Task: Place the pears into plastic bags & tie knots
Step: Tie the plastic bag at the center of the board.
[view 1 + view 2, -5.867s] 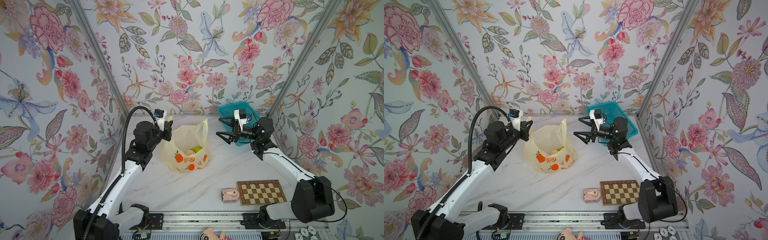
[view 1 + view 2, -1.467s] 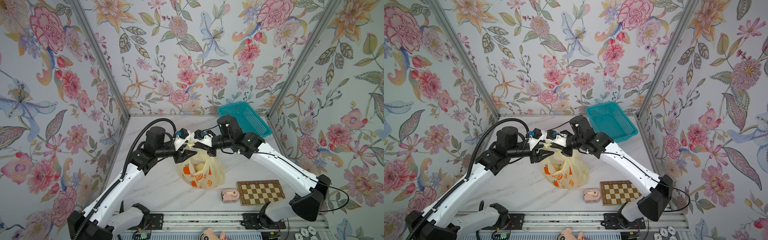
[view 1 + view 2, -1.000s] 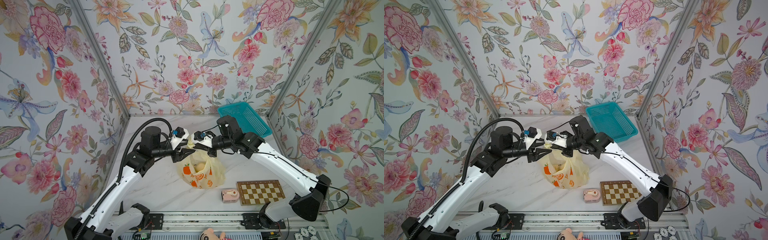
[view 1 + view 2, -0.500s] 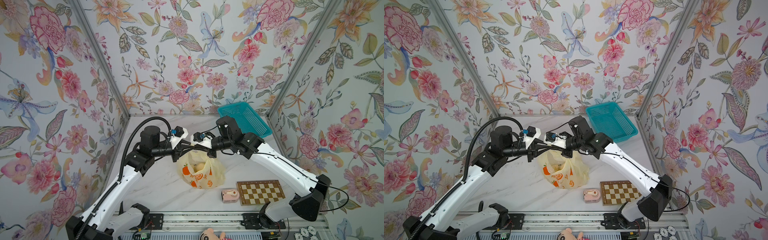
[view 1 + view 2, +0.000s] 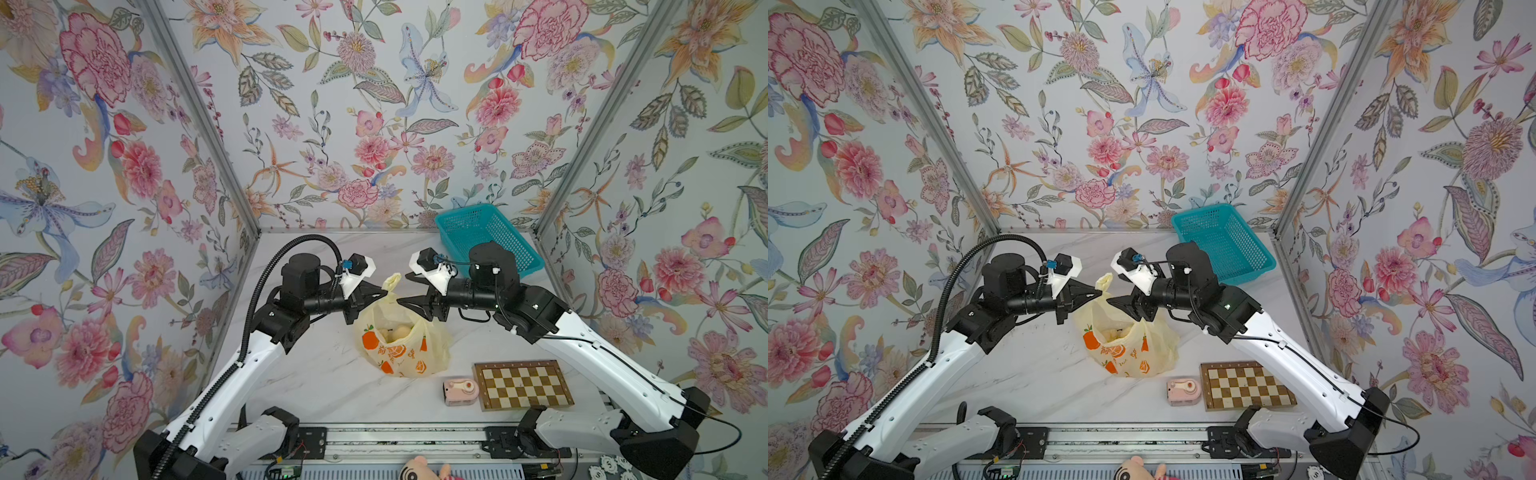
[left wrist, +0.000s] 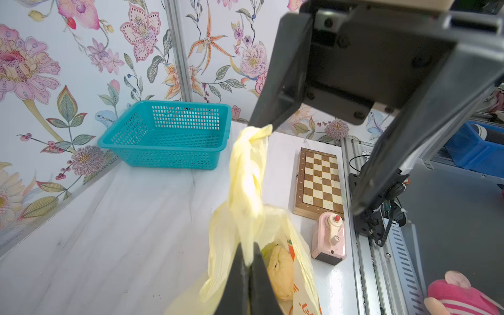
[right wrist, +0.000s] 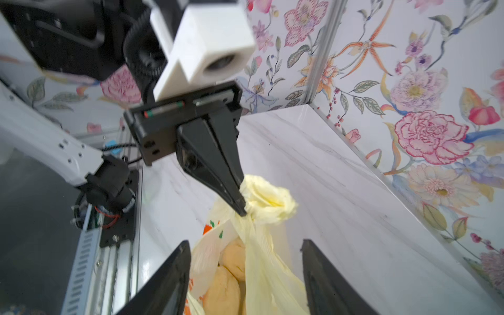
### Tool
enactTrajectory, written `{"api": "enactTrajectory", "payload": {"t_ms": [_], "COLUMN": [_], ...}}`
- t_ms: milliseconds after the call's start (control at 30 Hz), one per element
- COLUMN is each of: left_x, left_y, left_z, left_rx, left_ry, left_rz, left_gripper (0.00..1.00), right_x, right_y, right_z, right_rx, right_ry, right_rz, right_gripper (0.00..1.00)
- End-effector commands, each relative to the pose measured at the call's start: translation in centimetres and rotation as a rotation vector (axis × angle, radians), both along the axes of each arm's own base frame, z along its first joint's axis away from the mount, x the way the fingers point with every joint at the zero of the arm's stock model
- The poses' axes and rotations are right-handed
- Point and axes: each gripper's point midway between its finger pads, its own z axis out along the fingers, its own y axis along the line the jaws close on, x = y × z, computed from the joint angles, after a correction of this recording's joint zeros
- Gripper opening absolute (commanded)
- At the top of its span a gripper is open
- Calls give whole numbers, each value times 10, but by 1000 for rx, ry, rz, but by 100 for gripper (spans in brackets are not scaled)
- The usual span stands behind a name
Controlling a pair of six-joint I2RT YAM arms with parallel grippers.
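Knot step.
- Plastic bag (image 5: 399, 349) sits near table centre, pears (image 7: 229, 283) inside.
- Left gripper (image 5: 384, 294), reaching in from 9 o'clock, is pinched tight on the twisted handle (image 6: 246, 174).
- Right gripper (image 5: 404, 287), from 3 o'clock, is part open and empty, flanking the neck.
- To do well: right should close on the free tuft, not the body film. Left holds the twist taut without lifting the bag.
- Basket (image 5: 486, 237) at 1 o'clock is well apart.

- pears (image 7: 223, 289) mostly hidden inside the plastic bag (image 5: 434, 349); only two show clearly, so their count cannot be told;
- pink plush toy (image 5: 419, 471) cut off by the lower edge in both top views
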Motion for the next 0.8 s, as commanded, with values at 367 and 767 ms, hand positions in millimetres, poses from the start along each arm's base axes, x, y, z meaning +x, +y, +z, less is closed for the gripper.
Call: {"api": "enactTrajectory", "payload": {"t_ms": [367,767], "left_x": [8,16], "left_y": [0,-1], "left_z": [3,-9], "left_rx": [-28,-22], "left_ry": [-4,10], "left_rz": [9,32], "left_gripper": [5,10], "right_x": [19,32], "right_y": [27,26], "right_z": [17,28], "right_rx": [277,290], "right_ry": [542,511], "right_rz": [-102,-160], "right_gripper": [44,0]}}
